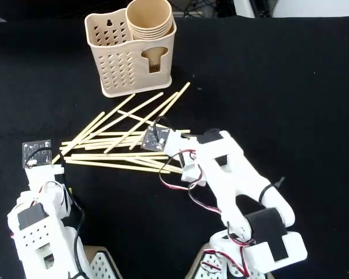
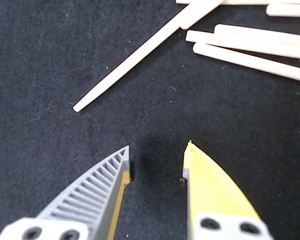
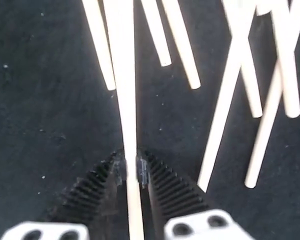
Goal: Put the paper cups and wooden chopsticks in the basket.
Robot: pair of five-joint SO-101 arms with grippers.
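- The right gripper point(image 3: 131, 171) is closed on one pale wooden chopstick point(image 3: 126, 100), which runs straight out from between its black toothed jaws. The grip seems to be near one end, so the stick may swing when it is lifted.
- The other loose wooden chopsticks point(image 1: 113, 150) lie crossed in a heap on the black cloth table point(image 1: 291, 87), between the arms and the basket. The held stick should go straight up first, so that it does not drag its neighbours.
- The beige perforated plastic basket point(image 1: 123, 68) stands at the far side of the table. A stack of brown paper cups point(image 1: 149, 20) already sits in one compartment, and the other compartment point(image 1: 107, 29) looks free. I judge that the stick belongs there, tilted with its free end downward before release.
- The left gripper point(image 2: 157, 157) is open over bare cloth, just beside the tip of one tapered chopstick point(image 2: 130, 62), and touches nothing. It is better to hold it away from the path of the right arm.
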